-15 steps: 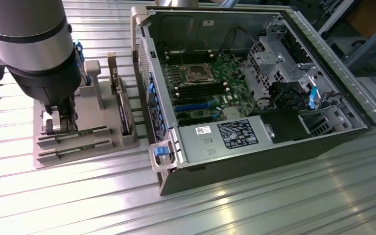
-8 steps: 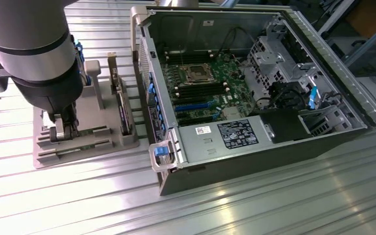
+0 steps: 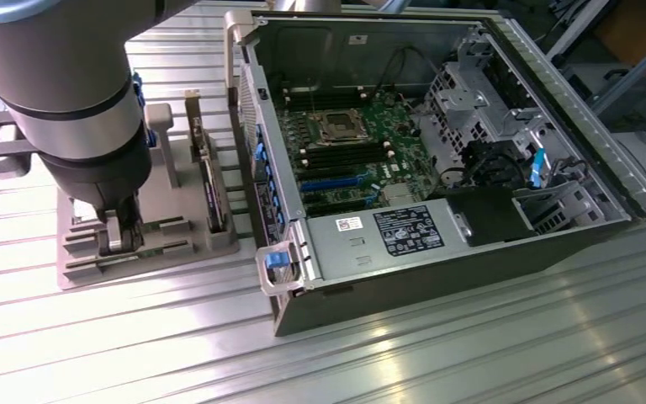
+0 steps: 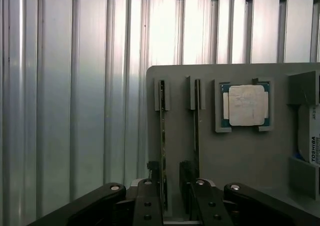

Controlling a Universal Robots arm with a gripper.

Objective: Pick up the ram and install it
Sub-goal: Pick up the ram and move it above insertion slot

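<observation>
Ribbed aluminium tabletop (image 3: 436, 353) all round, and down at the parts tray we find the hand (image 4: 169, 175), jaws partly open, gripping nothing. Its fingers sit either side of the ram (image 4: 162, 131), which stands on edge in its slot. There's clear daylight on one side, much less on the other.

Just beside it the second stick (image 4: 196, 131) stands parallel in its own slot, and that's the tight spot: one finger is down in the gap between the two.

My read is that this grasp wants centring first, so the closing jaws meet both flat faces together rather than shoving the stick sideways against its holder. It should be a squeeze on the faces, not the chips' edges, and that inner finger must stay off the neighbour.

Further along the tray (image 4: 235, 161), the CPU (image 4: 245, 104) lies flat in its pocket, well apart. Off to the exterior view's right, the case (image 3: 447, 261) lies open.
</observation>
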